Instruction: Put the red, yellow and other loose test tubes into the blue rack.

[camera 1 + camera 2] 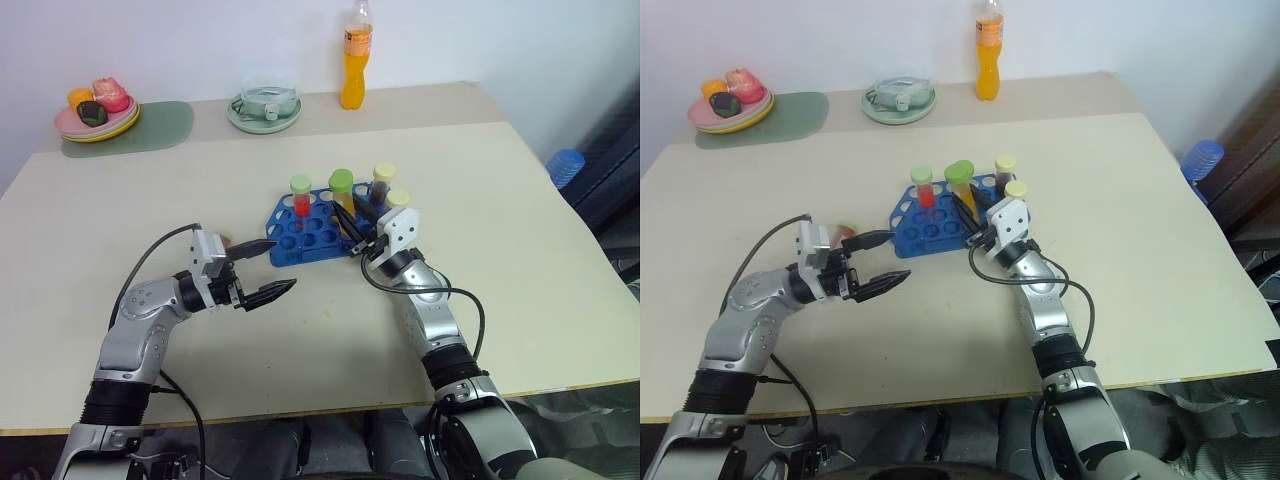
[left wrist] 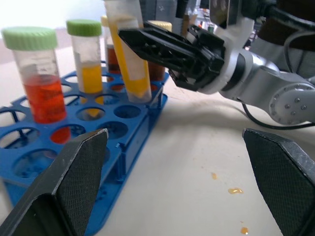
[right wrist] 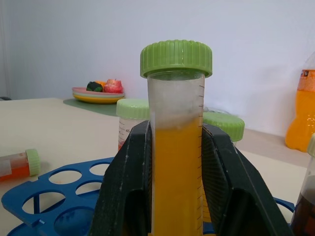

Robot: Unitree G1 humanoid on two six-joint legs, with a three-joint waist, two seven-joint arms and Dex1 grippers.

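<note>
Now the right gripper (image 1: 352,232), clamped on a yellow tube (image 3: 175,162), holds it over the rack (image 1: 300,240). Next, probably: lower it into a hole and release. The left gripper (image 1: 262,270), spread empty beside the rack, is near a red tube (image 3: 18,164) lying loose.

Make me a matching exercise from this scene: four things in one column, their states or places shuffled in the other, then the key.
1. right gripper
2. left gripper
3. loose red tube
4. orange bottle

A. open, holding nothing
B. lying on the table near the blue rack
C. shut on a yellow tube at the rack
D. standing at the table's far edge

Pairs: 1-C, 2-A, 3-B, 4-D
</note>
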